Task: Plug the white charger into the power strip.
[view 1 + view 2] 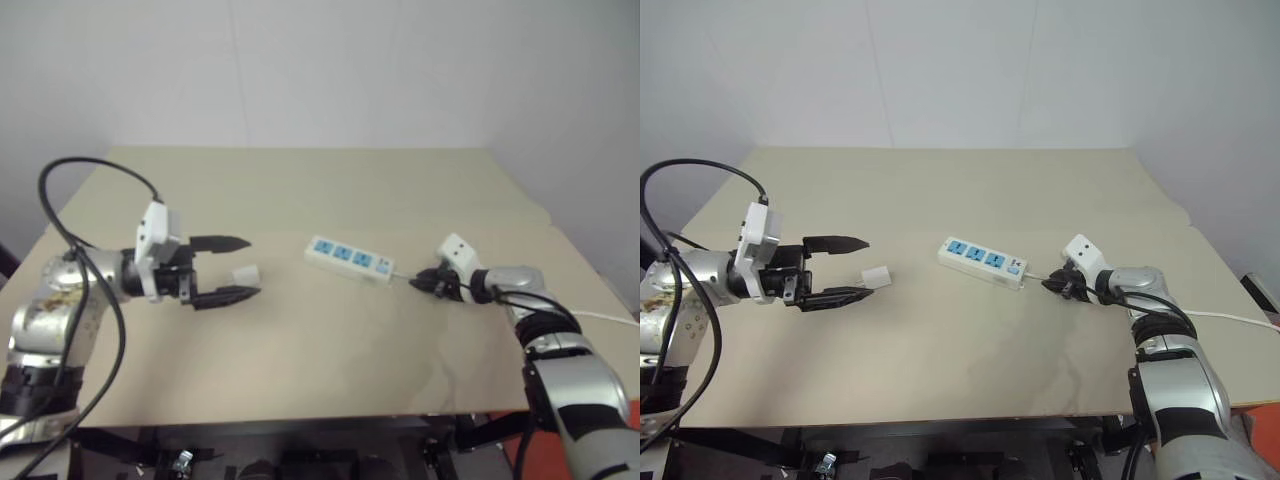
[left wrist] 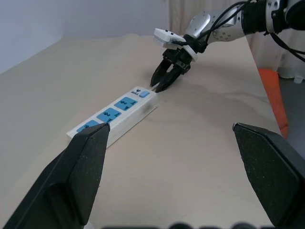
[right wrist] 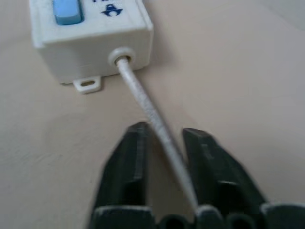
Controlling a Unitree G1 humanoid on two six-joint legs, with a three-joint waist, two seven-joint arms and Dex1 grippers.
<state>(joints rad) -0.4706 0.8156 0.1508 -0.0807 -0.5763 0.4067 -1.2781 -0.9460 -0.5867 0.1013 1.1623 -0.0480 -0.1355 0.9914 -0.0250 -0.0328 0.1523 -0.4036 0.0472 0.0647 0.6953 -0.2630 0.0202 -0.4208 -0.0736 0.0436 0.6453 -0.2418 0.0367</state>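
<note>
The charger [image 1: 246, 274] lies on the bench [image 1: 300, 350], well below the two spread fingers of the left gripper [image 1: 236, 268]; it is not touched. The left jaws are seen wide open, both fingers high above the bench, pointing level toward the strip [image 1: 349, 258]. The charger is thus far nearer the left arm than the right, and a lowering of these jaws to it looks to be what the coming move calls for.

The strip lies flat a short way to the right of the charger, near the middle of the bench, its long axis running roughly across the bench and slanting slightly toward the robot at its switch end. The three blue sockets face up; the nearest one to the charger is at the strip's left end. Bare bench lies between charger and strip, with nothing in the way.

At the switch end the cord [image 3: 143, 102] leaves the strip and passes between the fingers of the right gripper [image 1: 420, 284]. The right jaws are still partly open around the cord, just beside the strip; the cord is not yet pinched, so the strip is not steadied from that end. The cord trails off to the right.
</note>
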